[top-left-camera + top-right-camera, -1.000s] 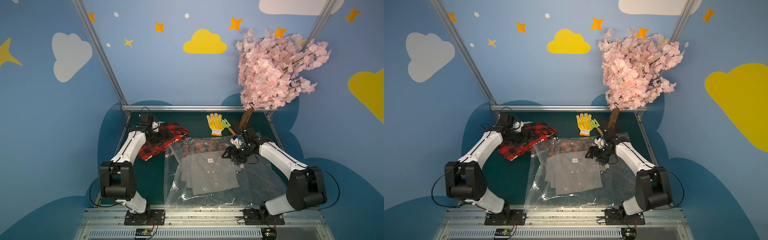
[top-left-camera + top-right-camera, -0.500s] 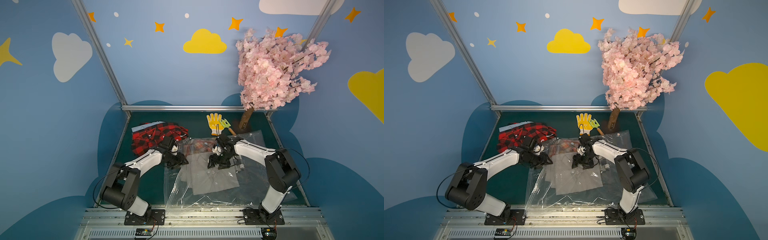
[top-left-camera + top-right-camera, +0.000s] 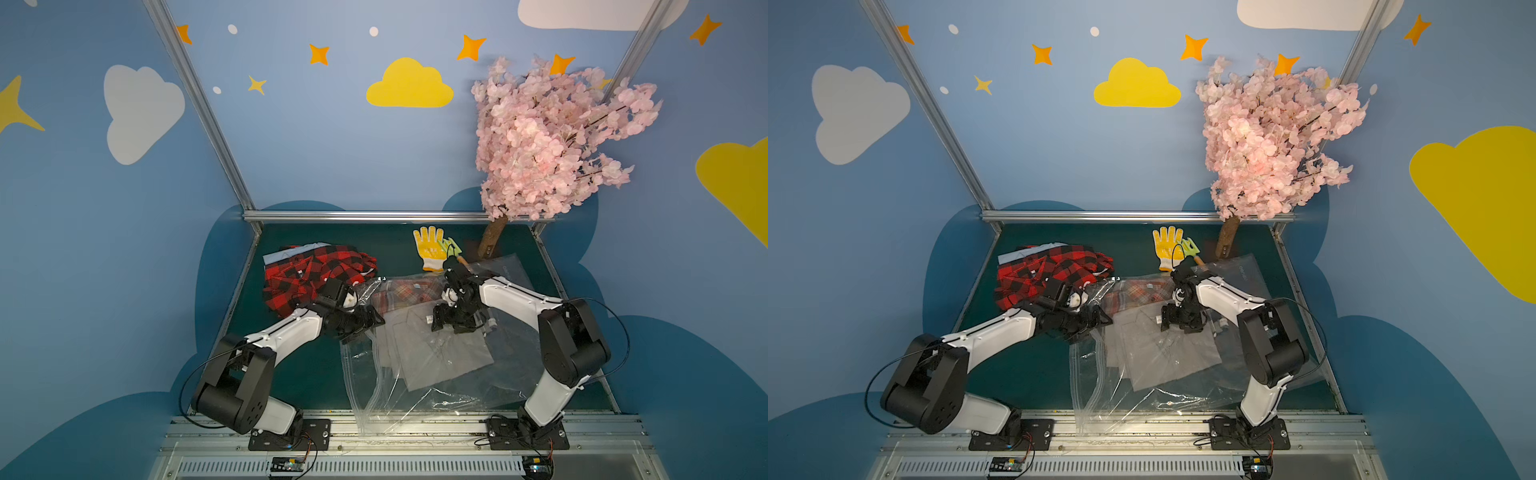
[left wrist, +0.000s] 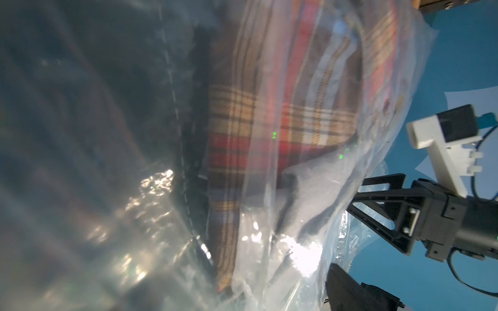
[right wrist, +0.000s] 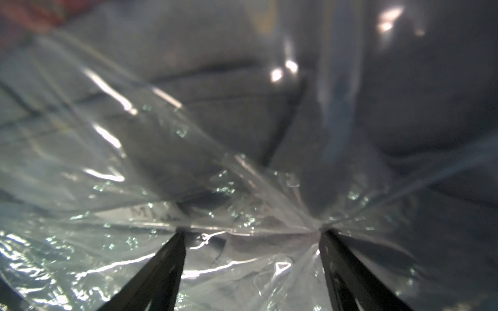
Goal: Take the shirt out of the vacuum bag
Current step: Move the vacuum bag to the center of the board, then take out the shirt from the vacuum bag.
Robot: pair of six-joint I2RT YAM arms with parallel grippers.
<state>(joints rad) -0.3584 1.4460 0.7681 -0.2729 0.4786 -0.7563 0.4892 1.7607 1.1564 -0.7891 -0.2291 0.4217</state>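
My right gripper (image 3: 441, 323) is spread wide and clasping nothing. Both fingertips (image 5: 178, 242) press into the clear film of the vacuum bag (image 3: 419, 399), and the plastic pulls taut between them, right above the collar of the grey shirt (image 3: 436, 353).

My left gripper (image 3: 368, 320) sits at the bag's edge on my left side, against the crinkled film. From here I can't tell if its jaws are parted or pinching the plastic. My left wrist camera shows film and cloth up close.

The bag lies flat on the green table (image 3: 291, 374) between my two arms. Its near end reaches the front rail, and its long axis seems to run from that rail toward the back wall. The zip strip (image 3: 376, 374) runs along the edge on my left arm's side.

The grey shirt lies flat inside, collar toward the far end. A plaid shirt (image 4: 231, 150) is tucked beyond it, also under the film. The red-and-black checked shirt (image 3: 307, 274) lies outside the bag, far left.
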